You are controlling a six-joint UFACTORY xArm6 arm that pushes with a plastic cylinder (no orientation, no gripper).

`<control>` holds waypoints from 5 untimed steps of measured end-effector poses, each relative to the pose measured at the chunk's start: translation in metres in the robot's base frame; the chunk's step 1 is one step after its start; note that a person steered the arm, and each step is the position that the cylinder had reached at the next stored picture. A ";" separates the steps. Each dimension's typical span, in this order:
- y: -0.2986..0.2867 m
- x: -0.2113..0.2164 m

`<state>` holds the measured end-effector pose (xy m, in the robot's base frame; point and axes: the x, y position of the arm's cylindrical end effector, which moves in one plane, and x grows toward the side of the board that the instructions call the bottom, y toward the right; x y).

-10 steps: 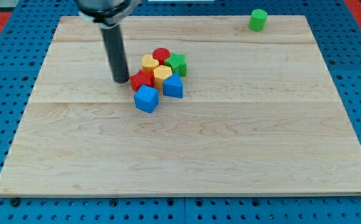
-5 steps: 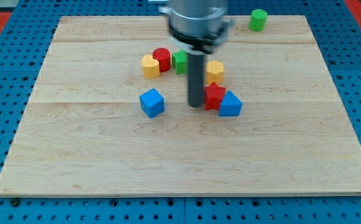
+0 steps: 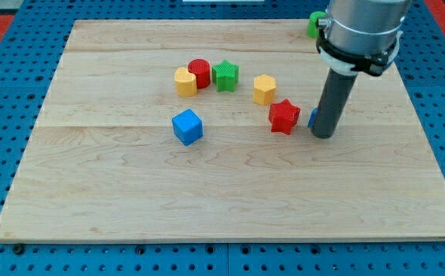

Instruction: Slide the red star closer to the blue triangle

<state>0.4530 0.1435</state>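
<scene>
The end effector is a straight dark rod with no jaws, so it holds nothing; its tip (image 3: pixel 323 136) rests on the wooden counter (image 3: pixel 222 192) toward the view's right. A sliver of blue shows at the rod's left edge — most likely the blue triangle (image 3: pixel 312 117), almost wholly hidden behind the rod and seemingly touching it. Just to the view's left of that, apart by a narrow gap, lies the red star (image 3: pixel 284 116). Above and left of the star sits a yellow hexagonal block (image 3: pixel 264 89).

Further left is a loose row: a green star (image 3: pixel 225 75), a red cylinder (image 3: pixel 199 72) and a yellow block (image 3: pixel 184 80), its shape unclear. A blue cube (image 3: pixel 187 126) lies alone below them. A green cylinder (image 3: pixel 314 23) peeks out by the arm at the view's top.

The red star looks small, light and rigid — it should slide easily but may spin on its points. A push is best placed on its left side, centred.
</scene>
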 end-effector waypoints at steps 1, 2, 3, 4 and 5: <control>0.013 -0.016; -0.002 0.041; -0.089 0.038; -0.081 -0.002; -0.051 -0.016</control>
